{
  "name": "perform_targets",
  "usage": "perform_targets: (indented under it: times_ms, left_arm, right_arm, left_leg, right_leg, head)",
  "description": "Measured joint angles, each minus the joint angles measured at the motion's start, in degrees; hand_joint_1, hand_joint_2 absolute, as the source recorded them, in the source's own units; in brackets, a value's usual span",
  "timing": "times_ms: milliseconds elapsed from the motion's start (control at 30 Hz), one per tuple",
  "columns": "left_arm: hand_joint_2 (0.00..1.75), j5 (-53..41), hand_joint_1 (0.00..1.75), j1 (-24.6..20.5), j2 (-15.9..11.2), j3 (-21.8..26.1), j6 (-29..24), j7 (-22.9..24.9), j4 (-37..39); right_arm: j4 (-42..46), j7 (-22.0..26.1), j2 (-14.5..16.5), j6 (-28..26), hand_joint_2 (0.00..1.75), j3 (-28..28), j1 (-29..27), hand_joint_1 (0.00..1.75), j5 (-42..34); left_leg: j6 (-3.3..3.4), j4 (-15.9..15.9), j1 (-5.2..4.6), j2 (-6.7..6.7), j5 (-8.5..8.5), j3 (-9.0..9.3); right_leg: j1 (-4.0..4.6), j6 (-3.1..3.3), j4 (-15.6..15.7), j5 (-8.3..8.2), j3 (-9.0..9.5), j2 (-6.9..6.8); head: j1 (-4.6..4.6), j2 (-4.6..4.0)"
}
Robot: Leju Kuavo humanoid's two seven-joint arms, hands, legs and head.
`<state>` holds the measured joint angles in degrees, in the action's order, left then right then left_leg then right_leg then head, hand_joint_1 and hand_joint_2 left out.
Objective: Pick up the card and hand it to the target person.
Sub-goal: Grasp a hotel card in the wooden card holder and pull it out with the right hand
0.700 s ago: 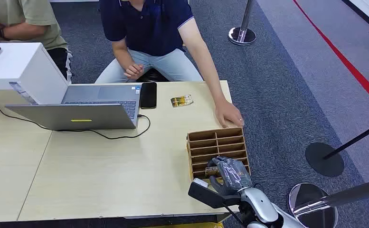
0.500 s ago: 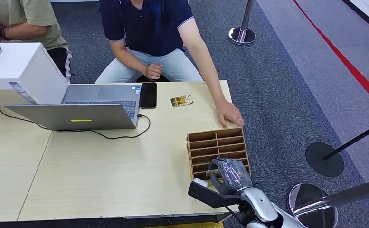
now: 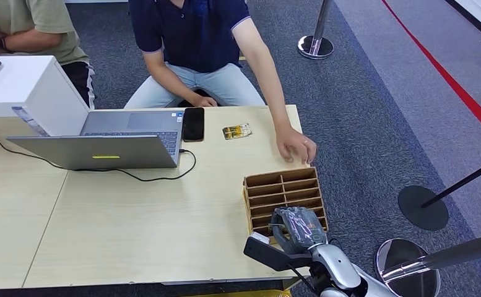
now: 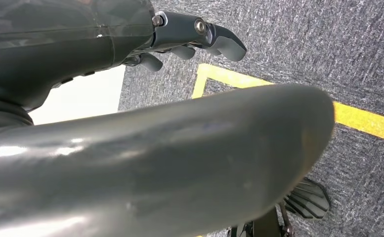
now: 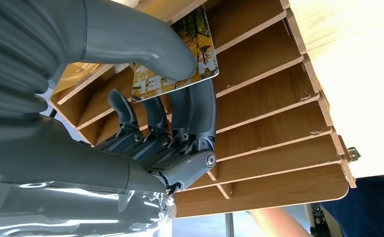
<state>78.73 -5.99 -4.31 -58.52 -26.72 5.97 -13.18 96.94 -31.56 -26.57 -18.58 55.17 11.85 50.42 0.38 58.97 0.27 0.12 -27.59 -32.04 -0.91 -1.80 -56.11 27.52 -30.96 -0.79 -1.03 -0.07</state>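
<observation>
Person's hand (image 3: 296, 146) still by the rack; fingers (image 5: 199, 106) pinch card (image 5: 180, 54).

Before us the table (image 3: 132, 229), laptop (image 3: 101, 148) at our left, phone (image 3: 193, 124) beside it, slotted rack (image 3: 282, 195) at our right, person's hand (image 3: 295, 148) just behind the rack.

Left hand (image 4: 190, 42) hangs over grey carpet (image 4: 303, 44), yellow floor line (image 4: 362, 121); fingers apparently empty.
</observation>
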Motion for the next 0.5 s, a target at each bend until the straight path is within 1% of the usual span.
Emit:
perform_targets:
  times_ms: [500]
  left_arm:
    - [1.75, 0.0, 0.0, 0.0, 0.0, 0.01, -0.01, -0.02, 0.0]
  right_arm:
    - [0.0, 0.0, 0.01, -0.05, 1.75, 0.0, 0.0, 1.66, 0.03]
  left_leg:
    - [0.0, 0.0, 0.0, 0.0, 0.0, 0.0]
  right_leg:
    - [0.0, 0.0, 0.0, 0.0, 0.0, 0.0]
  head:
    - [0.0, 0.0]
